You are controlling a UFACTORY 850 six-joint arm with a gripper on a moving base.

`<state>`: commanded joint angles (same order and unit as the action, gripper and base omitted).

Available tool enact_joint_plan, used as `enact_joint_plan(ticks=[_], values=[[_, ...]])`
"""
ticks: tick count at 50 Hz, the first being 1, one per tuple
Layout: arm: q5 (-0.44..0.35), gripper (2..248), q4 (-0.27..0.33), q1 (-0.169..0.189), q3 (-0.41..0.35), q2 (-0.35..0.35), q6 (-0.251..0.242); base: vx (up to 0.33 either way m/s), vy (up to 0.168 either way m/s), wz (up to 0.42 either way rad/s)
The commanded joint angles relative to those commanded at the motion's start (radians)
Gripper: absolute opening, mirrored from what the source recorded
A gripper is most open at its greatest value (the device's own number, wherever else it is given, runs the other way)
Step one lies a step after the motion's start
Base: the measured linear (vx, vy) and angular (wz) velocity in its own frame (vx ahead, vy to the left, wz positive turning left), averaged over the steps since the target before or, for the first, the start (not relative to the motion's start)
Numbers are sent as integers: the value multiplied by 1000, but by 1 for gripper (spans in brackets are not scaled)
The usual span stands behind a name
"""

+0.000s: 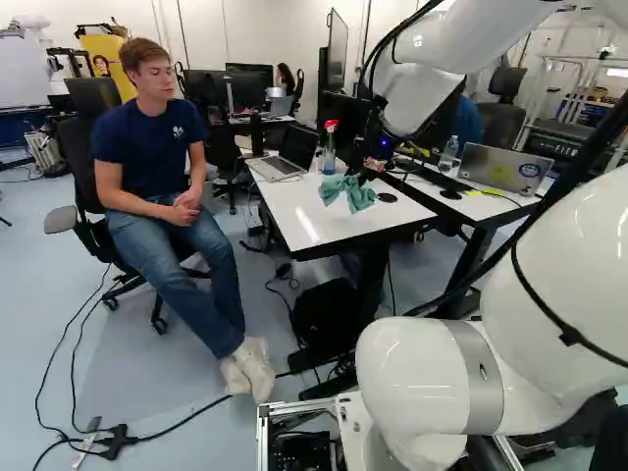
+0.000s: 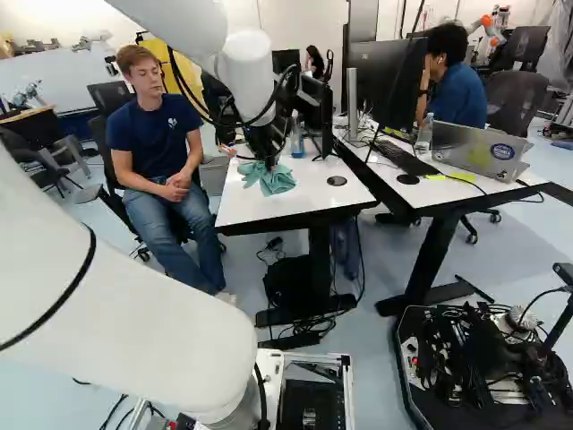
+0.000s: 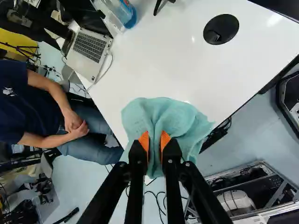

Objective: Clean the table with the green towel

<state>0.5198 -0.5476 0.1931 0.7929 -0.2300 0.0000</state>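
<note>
Over the near part of the white table (image 3: pixel 154 60), the green towel (image 3: pixel 180 116) hangs from the gripper (image 3: pixel 155 141), so the fetching part of the job is done and the wiping is what remains to be judged. How much of the top has been cleaned I cannot tell: no smear or spill stands out, and the glossy surface gives no clue to where the cloth may have passed. The spray bottle (image 1: pixel 329 157) and the open laptop (image 3: pixel 88 46) stand toward the far end, so strokes there would need to go around them; the round black disc (image 3: pixel 221 29) set in the top probably wants a light pass. The fingers are drawn close together, their orange pads (image 3: pixel 144 141) pinching a raised fold from two sides, while the rest of the cloth spreads loosely ahead and to both sides. Its underside is not pressing on the table — a lower, firmer contact may be needed for real wiping. As for pose, the white arm (image 1: pixel 417 93) reaches forward from the base, high over the gap, then bends down at the wrist — the gripper points steeply toward the tabletop, near its edge.
</note>
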Motion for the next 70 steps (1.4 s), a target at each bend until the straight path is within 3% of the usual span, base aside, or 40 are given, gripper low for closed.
enact_joint_plan(ticks=[48,70], values=[[0,48,0,0,1,1,0,0,0,0],[0,48,3,-22,47,53,0,0,0,0]])
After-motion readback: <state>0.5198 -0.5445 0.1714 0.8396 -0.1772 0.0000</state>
